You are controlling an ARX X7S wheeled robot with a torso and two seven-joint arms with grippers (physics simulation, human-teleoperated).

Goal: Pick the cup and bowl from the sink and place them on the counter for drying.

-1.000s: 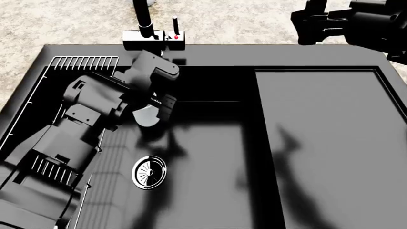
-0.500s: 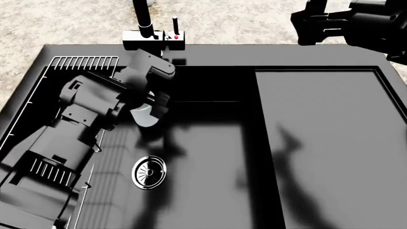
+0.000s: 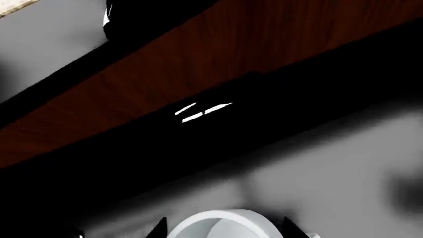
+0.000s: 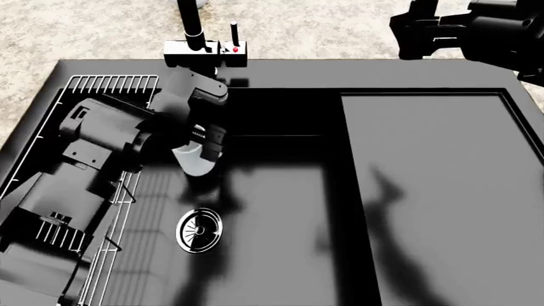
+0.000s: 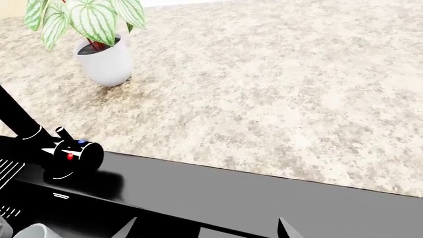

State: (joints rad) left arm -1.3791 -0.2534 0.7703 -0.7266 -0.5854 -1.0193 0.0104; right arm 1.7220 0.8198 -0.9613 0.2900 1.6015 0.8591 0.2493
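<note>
The white cup (image 4: pixel 196 160) is over the back left of the black sink (image 4: pixel 281 210), between the fingers of my left gripper (image 4: pixel 202 153), which is shut on it. In the left wrist view the cup's rim (image 3: pixel 221 223) sits between the two dark fingertips (image 3: pixel 157 229) of my left gripper (image 3: pixel 223 232). My right gripper (image 4: pixel 408 35) is open and empty, high over the beige counter (image 4: pixel 323 32) at the back right. Its view shows the counter (image 5: pixel 278 99) and a sliver of the cup (image 5: pixel 33 232). The bowl is out of view.
The black faucet (image 4: pixel 202 44) stands behind the basin and shows in the right wrist view (image 5: pixel 66 157). The chrome drain (image 4: pixel 200 229) is in the sink floor. The white wire rack (image 4: pixel 111 86) lines the left side. The flat drainboard (image 4: pixel 434 191) lies right. A potted plant (image 5: pixel 99 44) stands on the counter.
My left arm has drawn back to the left, uncovering more of the wire rack. The cup has stayed in the gripper and shifted slightly toward the front.
</note>
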